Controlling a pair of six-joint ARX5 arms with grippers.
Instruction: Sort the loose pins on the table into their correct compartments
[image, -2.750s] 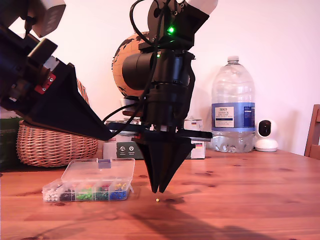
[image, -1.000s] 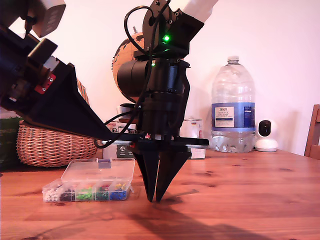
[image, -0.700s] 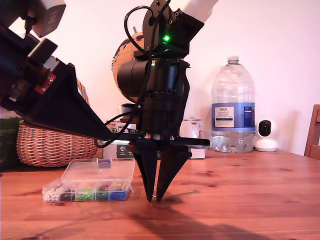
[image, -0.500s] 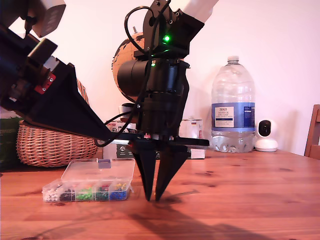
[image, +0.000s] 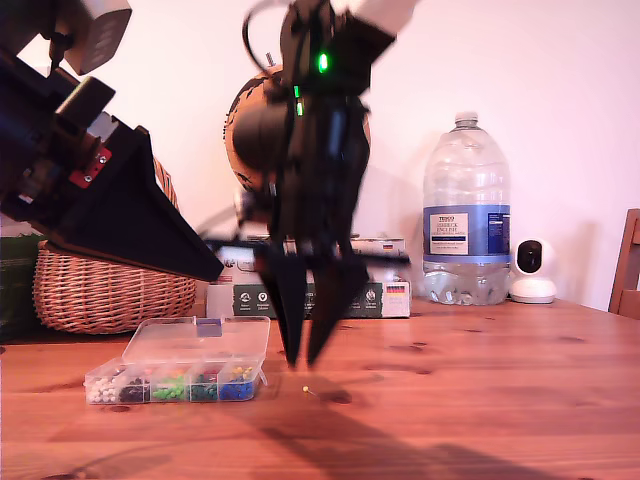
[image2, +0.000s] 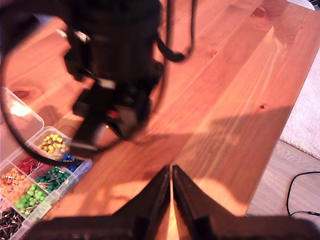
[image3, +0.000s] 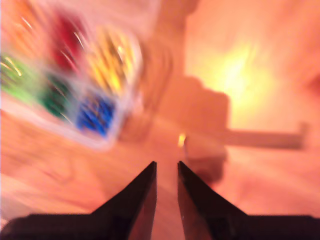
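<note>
My second gripper (image: 302, 360) hangs blurred above the tabletop (image: 480, 400), jaws slightly spread, empty. A yellow pin (image: 306, 390) lies just below, at 3 o'clock of the compartments (image: 175, 383). My first gripper (image2: 171, 172) is pressed together.

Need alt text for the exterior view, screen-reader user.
A motion-blurred black arm hangs over the pine table, its gripper slightly parted above a tiny yellow pin lying on the wood. Toward the exterior view's left sits a clear organizer box of coloured pins; a wicker basket and water bottle stand behind.
</note>
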